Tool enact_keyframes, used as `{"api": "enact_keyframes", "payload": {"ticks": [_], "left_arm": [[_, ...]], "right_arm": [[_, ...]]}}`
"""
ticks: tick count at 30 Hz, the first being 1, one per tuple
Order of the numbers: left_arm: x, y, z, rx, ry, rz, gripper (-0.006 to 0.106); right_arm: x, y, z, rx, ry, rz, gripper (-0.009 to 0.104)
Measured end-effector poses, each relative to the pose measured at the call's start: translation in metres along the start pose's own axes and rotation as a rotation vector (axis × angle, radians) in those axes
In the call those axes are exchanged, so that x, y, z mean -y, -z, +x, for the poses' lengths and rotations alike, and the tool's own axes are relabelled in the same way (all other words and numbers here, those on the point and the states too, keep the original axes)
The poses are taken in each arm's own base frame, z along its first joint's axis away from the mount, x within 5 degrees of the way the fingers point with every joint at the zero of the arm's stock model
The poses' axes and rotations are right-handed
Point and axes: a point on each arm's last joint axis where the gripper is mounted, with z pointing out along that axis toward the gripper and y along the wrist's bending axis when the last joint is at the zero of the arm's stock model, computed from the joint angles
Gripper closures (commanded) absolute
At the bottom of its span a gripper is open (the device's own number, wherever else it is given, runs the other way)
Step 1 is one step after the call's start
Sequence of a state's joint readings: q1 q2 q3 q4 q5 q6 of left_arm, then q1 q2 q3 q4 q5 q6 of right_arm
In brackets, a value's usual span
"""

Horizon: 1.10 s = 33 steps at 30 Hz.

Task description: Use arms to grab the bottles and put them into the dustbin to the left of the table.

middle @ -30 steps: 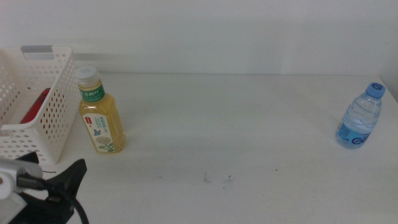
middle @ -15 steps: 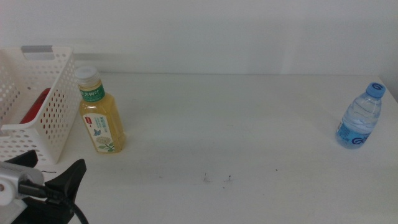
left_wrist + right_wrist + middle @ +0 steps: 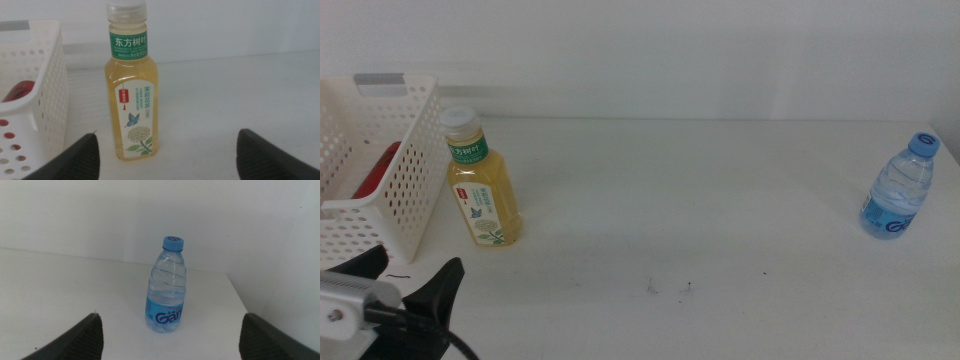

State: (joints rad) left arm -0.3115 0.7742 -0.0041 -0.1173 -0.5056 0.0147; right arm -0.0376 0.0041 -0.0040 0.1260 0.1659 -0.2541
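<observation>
A yellow tea bottle (image 3: pixel 483 182) with a green label and white cap stands upright beside the white perforated dustbin (image 3: pixel 412 185) at the table's left. A red can (image 3: pixel 376 168) lies inside the dustbin. My left gripper (image 3: pixel 405 280) sits open at the bottom left, short of the tea bottle. In the left wrist view the tea bottle (image 3: pixel 132 87) stands ahead of the open left gripper (image 3: pixel 167 135), with the dustbin (image 3: pixel 42 100) and red can (image 3: pixel 17 92) beside it. The blue-capped water bottle (image 3: pixel 900 187) stands far right. My right gripper (image 3: pixel 171 324) is open, facing the water bottle (image 3: pixel 167 287).
The white table (image 3: pixel 700 200) stretches between the two bottles, with small dark specks (image 3: pixel 670 288) near the front middle. A white wall rises behind. In the right wrist view the table's edge (image 3: pixel 240 297) runs just past the water bottle.
The left gripper has sunk slightly lower in the middle view, its housing sliding toward the bottom edge. The bottles and dustbin have not moved.
</observation>
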Motion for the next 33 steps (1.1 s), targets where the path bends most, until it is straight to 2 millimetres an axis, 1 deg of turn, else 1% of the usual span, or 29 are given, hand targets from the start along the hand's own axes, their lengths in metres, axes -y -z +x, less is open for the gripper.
{"api": "enact_keyframes", "payload": {"ticks": [3, 10, 21, 25, 33], "left_arm": [[0.0, -0.008, 0.002, 0.001, -0.005, -0.007, 0.007], [-0.003, -0.029, 0.017, -0.053, -0.015, -0.035, 0.007], [-0.004, -0.072, 0.019, -0.081, -0.009, -0.075, 0.007], [-0.007, -0.086, 0.024, -0.09, -0.007, -0.087, 0.007], [-0.017, -0.108, 0.024, -0.083, -0.014, -0.092, 0.007]], "right_arm": [[0.0, 0.0, 0.0, 0.0, 0.0, 0.0, 0.002], [0.0, 0.0, 0.0, 0.0, 0.0, 0.0, 0.002], [0.0, 0.0, 0.0, 0.0, 0.0, 0.0, 0.002], [0.0, 0.0, 0.0, 0.0, 0.0, 0.0, 0.002], [0.0, 0.0, 0.0, 0.0, 0.0, 0.0, 0.002]]}}
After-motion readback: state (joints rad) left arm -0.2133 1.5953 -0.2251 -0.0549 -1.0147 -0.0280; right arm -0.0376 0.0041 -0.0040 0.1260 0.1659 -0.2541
